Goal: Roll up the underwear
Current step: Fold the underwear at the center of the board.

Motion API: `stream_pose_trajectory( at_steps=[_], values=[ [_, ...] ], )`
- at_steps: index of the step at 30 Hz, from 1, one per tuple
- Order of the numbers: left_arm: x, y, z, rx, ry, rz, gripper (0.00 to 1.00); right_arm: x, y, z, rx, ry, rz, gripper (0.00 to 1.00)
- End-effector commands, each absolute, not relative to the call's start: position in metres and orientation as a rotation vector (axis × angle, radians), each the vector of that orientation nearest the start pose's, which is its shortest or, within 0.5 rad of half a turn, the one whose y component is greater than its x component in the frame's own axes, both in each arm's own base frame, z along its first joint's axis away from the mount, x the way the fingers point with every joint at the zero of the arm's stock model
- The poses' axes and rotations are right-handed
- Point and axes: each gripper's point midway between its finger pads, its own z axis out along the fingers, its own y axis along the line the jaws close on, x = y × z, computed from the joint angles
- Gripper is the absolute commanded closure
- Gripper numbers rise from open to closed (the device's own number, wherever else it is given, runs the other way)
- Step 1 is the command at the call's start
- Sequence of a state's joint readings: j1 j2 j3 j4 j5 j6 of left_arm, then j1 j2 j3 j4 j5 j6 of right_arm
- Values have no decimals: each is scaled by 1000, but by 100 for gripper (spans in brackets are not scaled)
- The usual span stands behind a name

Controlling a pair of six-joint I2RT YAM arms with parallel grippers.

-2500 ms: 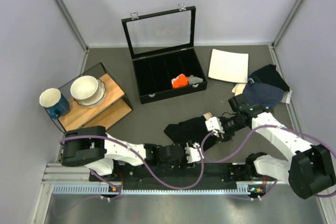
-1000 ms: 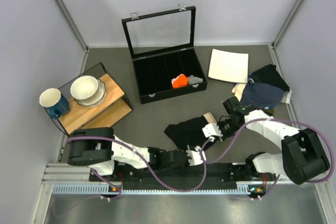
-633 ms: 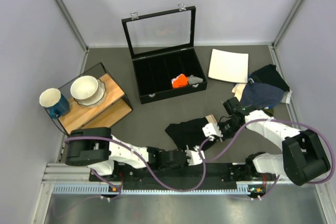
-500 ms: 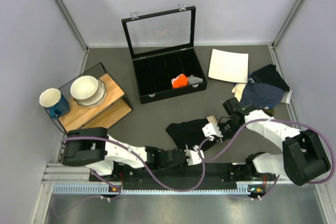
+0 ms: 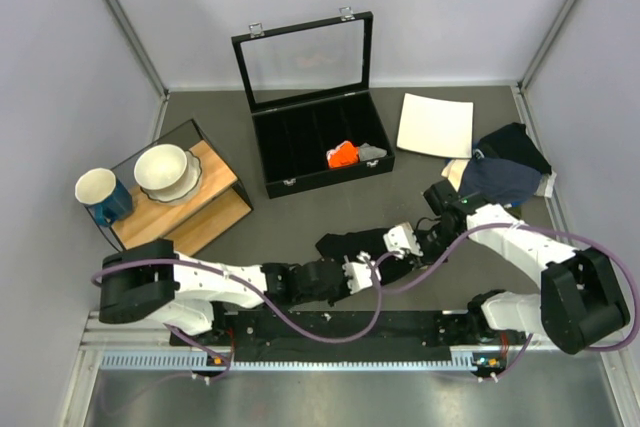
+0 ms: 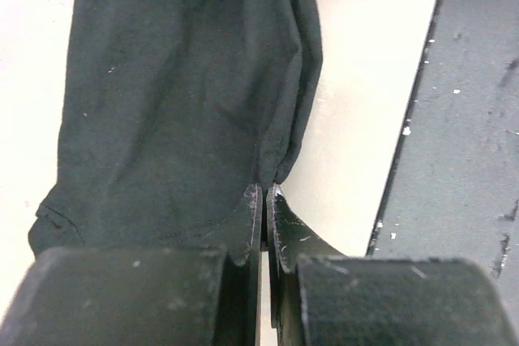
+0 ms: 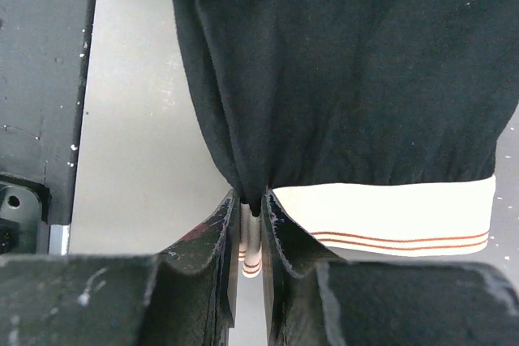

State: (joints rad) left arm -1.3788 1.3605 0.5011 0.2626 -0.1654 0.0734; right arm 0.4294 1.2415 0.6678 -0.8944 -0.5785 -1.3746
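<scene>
At the near edge, the left wrist view showed the left pincer (image 6: pixel 263 200) clenched with its fingertips almost meeting, a dark fold at the underwear (image 6: pixel 178 95) edge nipped between them. This view showed only plain black cloth and no trim. The right wrist view added what the other lacked. The right pincer (image 7: pixel 251 204) was clenched on a gather of the black cloth and on the end of the pale waistband (image 7: pixel 381 216), which carried two thin reddish stripes along its length. From above neither grip could be made out in detail, but the layout was clear. The two arms converged on one crumpled underwear lying on the grey surface (image 5: pixel 290 217), just ahead of the bases, with the left pincer at its near-left side and the right pincer at its right end. Farther back stood one black case (image 5: pixel 320 147) with its glass lid raised, holding two cloth rolls side by side, one orange roll (image 5: pixel 343 154) and one grey roll (image 5: pixel 371 152). To the left, one wooden stand (image 5: pixel 190 209) carried one bowl (image 5: pixel 165 169), with one mug (image 5: pixel 100 192) just beside it. To the right lay one white plate (image 5: pixel 436 125) and near it a navy garment (image 5: pixel 500 179) on a small heap of dark clothing.
</scene>
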Motion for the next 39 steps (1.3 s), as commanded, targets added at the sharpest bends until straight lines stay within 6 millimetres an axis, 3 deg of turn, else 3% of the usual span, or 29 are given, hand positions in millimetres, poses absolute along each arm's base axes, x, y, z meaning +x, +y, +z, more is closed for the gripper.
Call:
stream_pose_trajectory(
  at_steps=[1, 14, 24, 35, 39],
  values=[
    [106, -340, 67, 1368, 1731, -635, 100, 150, 150, 56, -2100, 1645, 719, 87],
    [147, -325, 94, 1288, 1728, -615, 100, 156, 153, 57, -2040, 1768, 754, 85],
    [189, -316, 100, 1254, 1761, -552, 100, 172, 167, 69, -1953, 1862, 802, 84],
    [230, -315, 89, 1240, 1831, -502, 100, 202, 176, 76, -1857, 1999, 783, 76],
    [244, -309, 84, 1214, 1870, -487, 100, 216, 175, 71, -1831, 2079, 749, 75]
  ],
)
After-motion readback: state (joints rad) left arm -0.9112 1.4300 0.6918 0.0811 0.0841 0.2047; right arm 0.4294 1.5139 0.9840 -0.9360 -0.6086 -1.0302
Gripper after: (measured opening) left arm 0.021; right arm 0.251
